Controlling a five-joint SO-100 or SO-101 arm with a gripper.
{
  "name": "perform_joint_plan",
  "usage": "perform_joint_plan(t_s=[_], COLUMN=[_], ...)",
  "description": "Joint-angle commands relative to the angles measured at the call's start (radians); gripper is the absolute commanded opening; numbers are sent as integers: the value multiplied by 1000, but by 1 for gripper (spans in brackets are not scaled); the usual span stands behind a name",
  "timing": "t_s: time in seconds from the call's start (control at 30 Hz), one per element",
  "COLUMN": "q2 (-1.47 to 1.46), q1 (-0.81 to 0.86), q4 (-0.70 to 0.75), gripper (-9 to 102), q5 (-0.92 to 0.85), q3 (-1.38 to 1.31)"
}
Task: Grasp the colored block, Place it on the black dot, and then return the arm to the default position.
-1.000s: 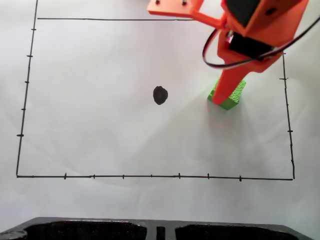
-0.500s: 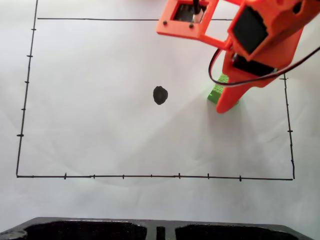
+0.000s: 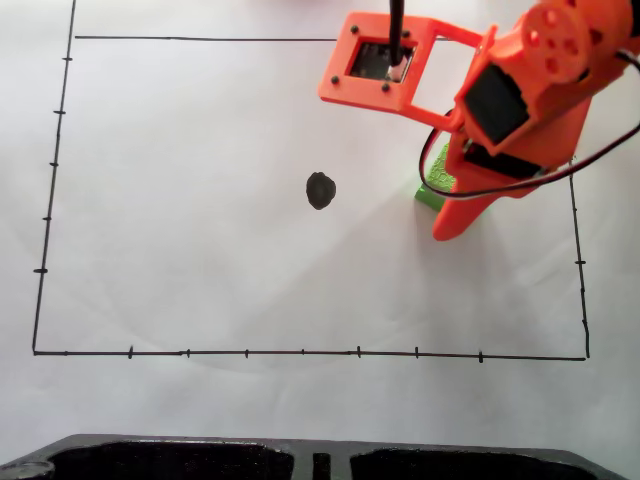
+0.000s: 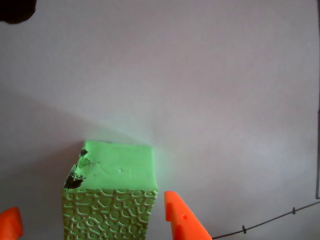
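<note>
In the fixed view the orange arm (image 3: pixel 520 110) reaches in from the upper right, and its tapered finger (image 3: pixel 455 215) comes down onto the white paper (image 3: pixel 200 250) that covers the bench. The green block (image 3: pixel 433 187) sits just behind that finger, so only a sliver of it shows at the finger's left edge; the arm's body and a looping black wire (image 3: pixel 430 160) hide the rest. The black dot (image 3: pixel 320 190) lies well apart to the left of the block, near the middle of the drawn black border (image 3: pixel 300 352), with bare paper between them. A square-framed orange plate (image 3: pixel 385 65) juts out up and left from the arm.

In the wrist view the block (image 4: pixel 112 195) stands between the two orange tips of the claw (image 4: pixel 95 225), one tip at the lower left edge (image 4: pixel 11 222) and the other (image 4: pixel 182 220) just beside the block's right face. The claw stands open around the block; a narrow gap shows on the right side, and it has no firm hold. The block's smooth side has a dark chipped corner, and its top is pebbled. A dark blot (image 4: pixel 15 9) sits in the upper left corner.
</note>
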Motion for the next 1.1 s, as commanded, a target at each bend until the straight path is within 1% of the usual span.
perform_joint_plan(t_s=[0.0,0.43,0.5,0.6,0.73,0.87,0.93,1.07], q2=[6,-11,-8,-5,11,66,106,184], q1=[3,14,20,28,34,37,41,77], q4=[-3,-17,-15,-15,3,48,83,137], gripper=[34,21,21,16,15,15,12,11], q5=[-11,-46,-52,-75,-103,-190,-264,-430], q3=[-35,-38,-38,-38,-38,-40,-46,-46])
